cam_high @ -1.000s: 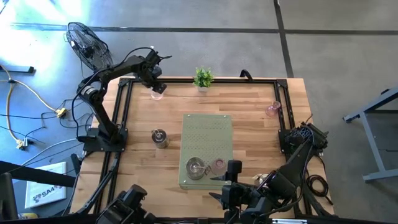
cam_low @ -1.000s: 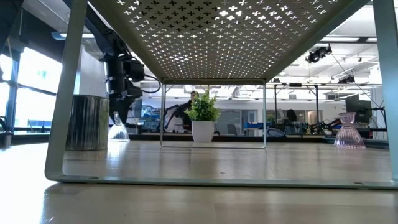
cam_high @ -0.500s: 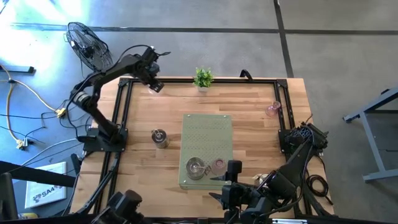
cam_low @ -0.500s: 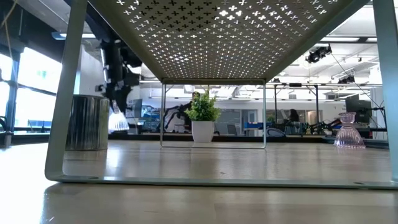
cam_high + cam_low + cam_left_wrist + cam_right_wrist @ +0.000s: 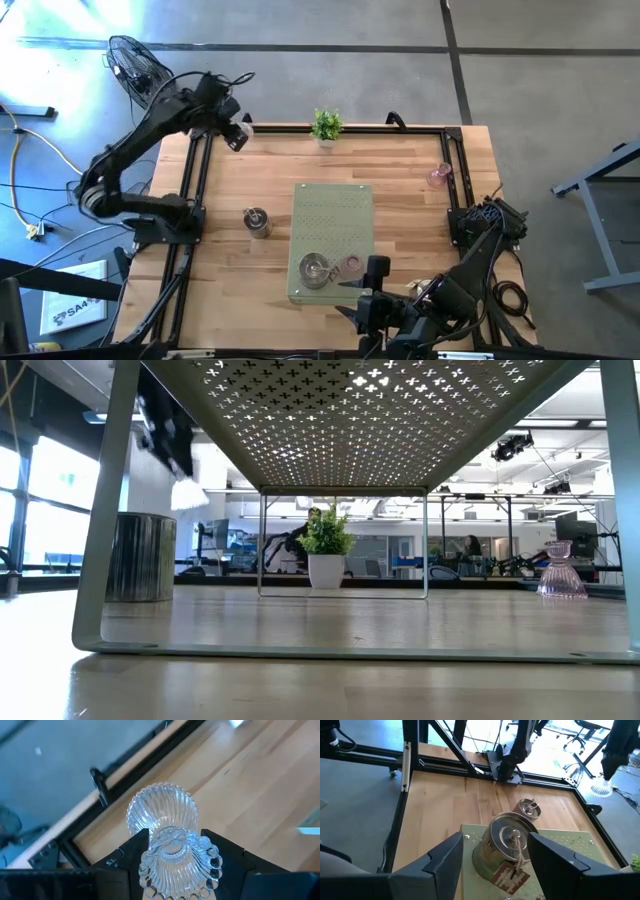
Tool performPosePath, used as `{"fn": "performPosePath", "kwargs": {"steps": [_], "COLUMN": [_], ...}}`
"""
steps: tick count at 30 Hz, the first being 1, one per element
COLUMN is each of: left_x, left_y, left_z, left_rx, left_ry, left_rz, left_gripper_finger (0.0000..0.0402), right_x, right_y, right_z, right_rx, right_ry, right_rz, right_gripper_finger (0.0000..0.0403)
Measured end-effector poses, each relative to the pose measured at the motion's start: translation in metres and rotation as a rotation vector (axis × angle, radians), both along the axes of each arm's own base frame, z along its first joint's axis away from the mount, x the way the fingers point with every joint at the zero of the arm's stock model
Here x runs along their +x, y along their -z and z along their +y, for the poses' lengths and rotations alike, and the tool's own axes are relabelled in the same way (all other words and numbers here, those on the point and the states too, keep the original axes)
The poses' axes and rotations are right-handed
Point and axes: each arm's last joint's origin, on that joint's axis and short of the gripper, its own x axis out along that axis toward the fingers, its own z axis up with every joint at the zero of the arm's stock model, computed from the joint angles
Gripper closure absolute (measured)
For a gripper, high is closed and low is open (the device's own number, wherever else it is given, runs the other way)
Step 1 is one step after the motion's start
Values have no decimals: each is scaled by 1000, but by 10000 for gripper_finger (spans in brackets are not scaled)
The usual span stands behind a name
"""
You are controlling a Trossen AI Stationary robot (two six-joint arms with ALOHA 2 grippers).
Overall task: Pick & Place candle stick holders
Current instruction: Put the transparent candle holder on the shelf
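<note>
My left gripper (image 5: pixel 237 138) is shut on a clear ribbed glass candle stick holder (image 5: pixel 167 837), held in the air over the table's far left corner (image 5: pixel 188 495). A silver holder (image 5: pixel 314 270) with a tag and a pink glass cup (image 5: pixel 350 265) stand on the green perforated stand (image 5: pixel 332 215). Another silver holder (image 5: pixel 257 222) stands on the wood left of the stand. A pink glass holder (image 5: pixel 438 177) stands near the right edge. My right gripper (image 5: pixel 372 272) hovers open at the stand's near end; the tagged silver holder (image 5: pixel 504 842) lies beyond its fingers, untouched. My left gripper pinches the clear holder between its two fingers (image 5: pixel 131 851), at the narrow part just below the beaded rim (image 5: pixel 176 851). The fingers slant down from above. The holder hangs clear of the table, its flared ribbed end (image 5: pixel 160 810) pointing away from the wrist toward the wood.
A small green potted plant (image 5: pixel 326 125) stands at the far edge. Black frame rails (image 5: pixel 200 180) run along the table's left, far and right sides. A fan (image 5: pixel 140 70) stands on the floor beyond the far left corner. Mostly bare wood lies between the stand and the right rail.
My left gripper has risen from the table's far left corner and drawn back toward the left edge, tipping as it went. The clear glass holder, which stood on the wood a second ago, has come up with it and now hangs clear.
</note>
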Motion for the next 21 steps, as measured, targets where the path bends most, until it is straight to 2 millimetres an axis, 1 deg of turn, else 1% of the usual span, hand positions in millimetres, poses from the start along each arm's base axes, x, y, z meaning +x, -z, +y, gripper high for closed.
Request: {"fn": "performPosePath", "kwargs": {"steps": [5, 8, 10, 14, 18, 21], "left_x": [-10, -13, -14, -15, -16, -15], "left_y": [-21, -28, -29, -30, -30, -30], "left_z": [-29, -39, -44, -47, -47, -47], "left_rx": [87, 107, 111, 109, 108, 107], "left_ry": [38, 51, 64, 67, 66, 67], "left_rz": [-73, -103, -108, -110, -110, -112], "left_gripper_finger": [242, 242, 242, 241, 241, 241], "right_x": [6, 13, 19, 30, 40, 44], "right_y": [0, 0, 0, -1, 0, 0], "right_z": [-5, -10, -15, -29, -43, -50], "right_rx": [17, 46, 97, 135, 132, 123], "right_ry": [-20, -27, -36, -5, 43, 62], "right_rz": [22, 26, 39, 42, 40, 38], "right_gripper_finger": [187, 187, 187, 187, 187, 186]}}
